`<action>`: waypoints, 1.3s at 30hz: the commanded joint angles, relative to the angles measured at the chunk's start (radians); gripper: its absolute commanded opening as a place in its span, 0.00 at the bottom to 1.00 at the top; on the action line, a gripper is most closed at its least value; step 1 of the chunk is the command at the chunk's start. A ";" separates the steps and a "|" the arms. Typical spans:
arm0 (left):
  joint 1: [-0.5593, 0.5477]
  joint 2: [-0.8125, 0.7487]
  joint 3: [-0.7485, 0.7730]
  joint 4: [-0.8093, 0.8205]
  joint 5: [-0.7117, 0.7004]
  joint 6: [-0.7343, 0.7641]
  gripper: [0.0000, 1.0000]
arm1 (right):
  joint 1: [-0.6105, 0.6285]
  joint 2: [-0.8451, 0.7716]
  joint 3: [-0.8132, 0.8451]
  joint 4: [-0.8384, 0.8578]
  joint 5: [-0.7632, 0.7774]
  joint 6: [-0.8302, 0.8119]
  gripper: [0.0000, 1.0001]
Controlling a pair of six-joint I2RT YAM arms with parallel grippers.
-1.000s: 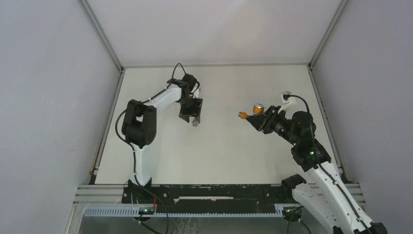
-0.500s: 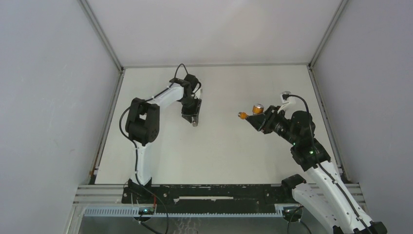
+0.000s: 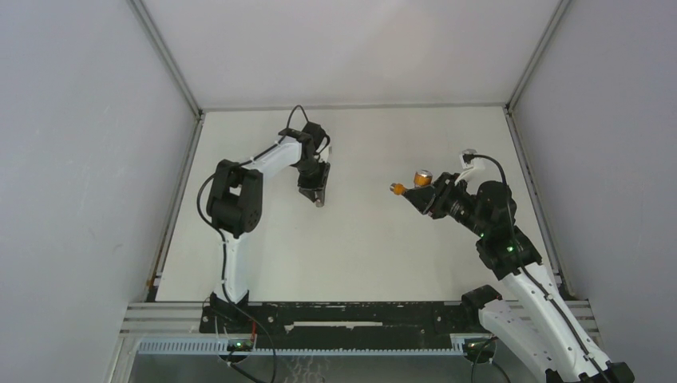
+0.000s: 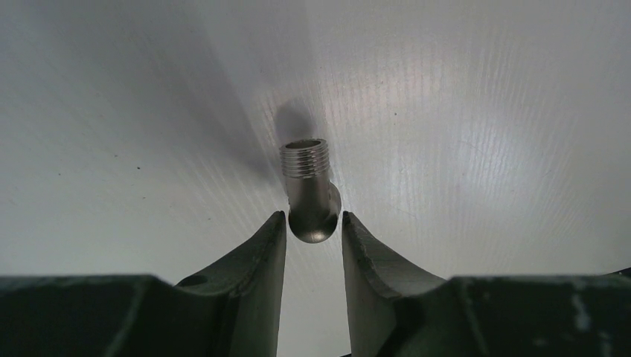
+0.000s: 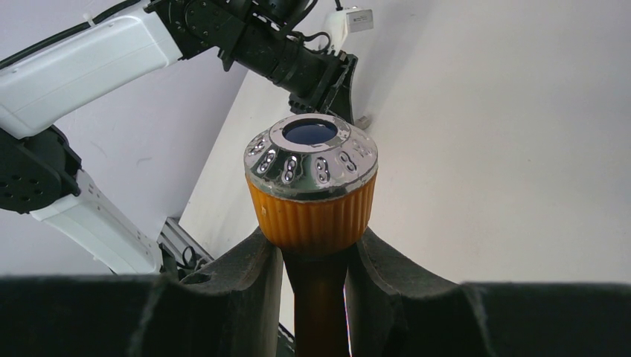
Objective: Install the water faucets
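The tiny grey metal fitting [image 3: 319, 203] lies on the white table, its threaded end pointing away in the left wrist view [image 4: 305, 165]. My left gripper [image 3: 318, 194] points down at it, and its fingertips [image 4: 277, 227] are part open on either side of the fitting's rounded end. My right gripper [image 3: 429, 197] is shut on the orange T-shaped tap body [image 3: 415, 188] and holds it above the table at mid-right. The tap's ribbed orange collar and silvery round end [image 5: 312, 159] stick out beyond the fingers [image 5: 312, 242].
The white table [image 3: 359, 239] is boxed in by grey walls on the left, right and back. A black and aluminium rail [image 3: 335, 315] runs along the near edge by the arm bases. A white cable plug [image 3: 469, 156] sticks up behind the right wrist.
My left arm's elbow shifted slightly right and its gripper closed partway over the fitting, then held still. The right arm with the tap has not moved.
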State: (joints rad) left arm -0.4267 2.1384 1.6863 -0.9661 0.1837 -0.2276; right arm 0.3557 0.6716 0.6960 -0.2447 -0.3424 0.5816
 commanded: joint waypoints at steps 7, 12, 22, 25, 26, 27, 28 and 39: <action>0.007 0.010 0.025 0.029 0.020 0.007 0.37 | -0.001 0.008 0.028 0.056 -0.006 0.015 0.00; 0.006 0.012 0.021 0.033 0.032 0.005 0.36 | -0.003 0.019 0.036 0.048 -0.006 0.009 0.00; 0.006 0.020 0.022 0.027 0.025 0.004 0.06 | -0.002 0.025 0.035 0.056 -0.007 0.009 0.00; 0.006 -0.009 0.017 0.028 0.004 -0.003 0.00 | -0.002 0.028 0.036 0.059 -0.009 0.008 0.00; 0.004 -0.023 0.014 0.034 -0.011 -0.006 0.00 | -0.001 0.028 0.036 0.060 -0.009 0.006 0.00; 0.003 -0.042 0.007 0.048 -0.030 -0.014 0.00 | -0.002 0.029 0.035 0.060 -0.009 0.004 0.00; 0.001 -0.063 -0.008 0.070 -0.056 -0.025 0.00 | -0.002 0.028 0.035 0.062 -0.008 0.003 0.00; -0.161 -0.304 -0.432 0.604 -0.401 -0.163 0.00 | -0.002 0.035 0.040 0.064 -0.021 -0.001 0.00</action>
State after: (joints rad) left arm -0.5194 1.9106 1.3594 -0.6018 -0.0830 -0.3134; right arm 0.3557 0.7116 0.6960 -0.2424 -0.3504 0.5838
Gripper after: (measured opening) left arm 0.275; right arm 0.388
